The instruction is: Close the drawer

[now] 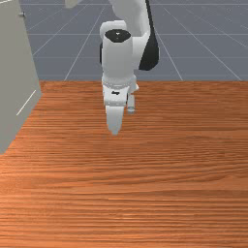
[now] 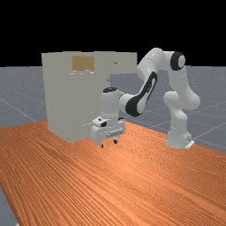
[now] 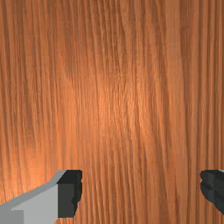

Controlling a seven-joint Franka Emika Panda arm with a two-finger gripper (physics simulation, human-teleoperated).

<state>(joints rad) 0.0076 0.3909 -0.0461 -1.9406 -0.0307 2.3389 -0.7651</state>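
In the far view my gripper [image 2: 109,144] hangs low over the wooden table, fingers pointing down and apart. The pale grey cabinet [image 2: 66,97] stands behind it, on the far view's left. From the cabinet's top a drawer [image 2: 126,65] juts out toward the far view's right, well above the gripper, its end close to the forearm in the picture. In the wrist view the gripper [image 3: 141,192] is open, with bare wood between its fingertips. The cabinet [image 1: 14,72] rises at the front view's left edge, to one side of the hand.
The orange-brown table [image 1: 145,193] spreads under and around the hand. A tan panel [image 2: 83,63] sits high on the cabinet. The arm's base stands on the table at the far view's right.
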